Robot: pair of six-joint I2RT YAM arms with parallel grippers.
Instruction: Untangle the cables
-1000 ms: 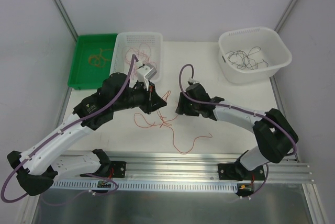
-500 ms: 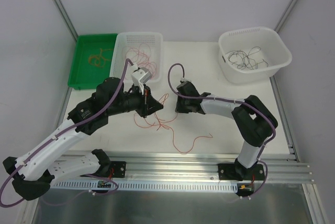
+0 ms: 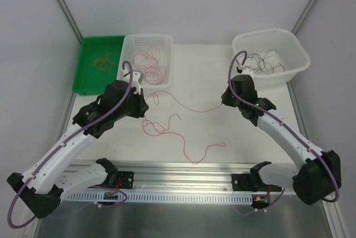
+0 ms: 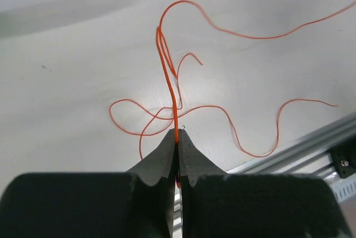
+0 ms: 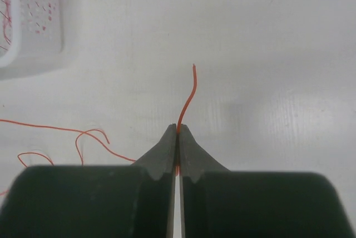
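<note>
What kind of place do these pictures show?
Probably a robotics lab work cell: left arm and right arm bolted to an aluminium rail, plain panels around a white table, a white tub of thin cables.

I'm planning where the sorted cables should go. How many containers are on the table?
3: a green tray at the far left, a white perforated basket right beside it, and a white tub at the far right. No others show, and none seems hidden.

The red cables (image 4: 175, 117) lie on a white table (image 3: 222, 132). The far-left tray (image 3: 83, 79) is green, and the far-right tub (image 3: 267, 80) is white, holding black cables (image 3: 261, 63).
</note>
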